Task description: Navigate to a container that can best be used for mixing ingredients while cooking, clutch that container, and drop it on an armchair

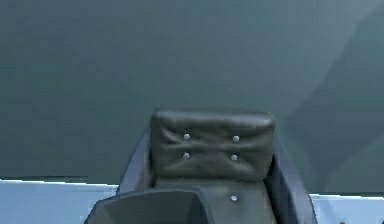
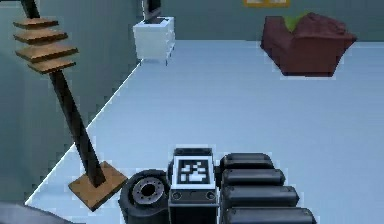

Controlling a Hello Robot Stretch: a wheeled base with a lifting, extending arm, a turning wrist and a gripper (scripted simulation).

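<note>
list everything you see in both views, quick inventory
grey armchair: 1, dark grey with a buttoned back, forward view's lower middle, against the grey wall
red armchair: 1, dark red, arm side view's top right
wooden stand: 1, brown stepped shelves on a dark pole with a square base, arm side view's left
white cabinet: 1, white, arm side view's top middle, by the wall
arm: 1, black segments, arm side view's bottom edge
gripper: 1, dark body left of the arm; can't tell whether it holds anything
</note>
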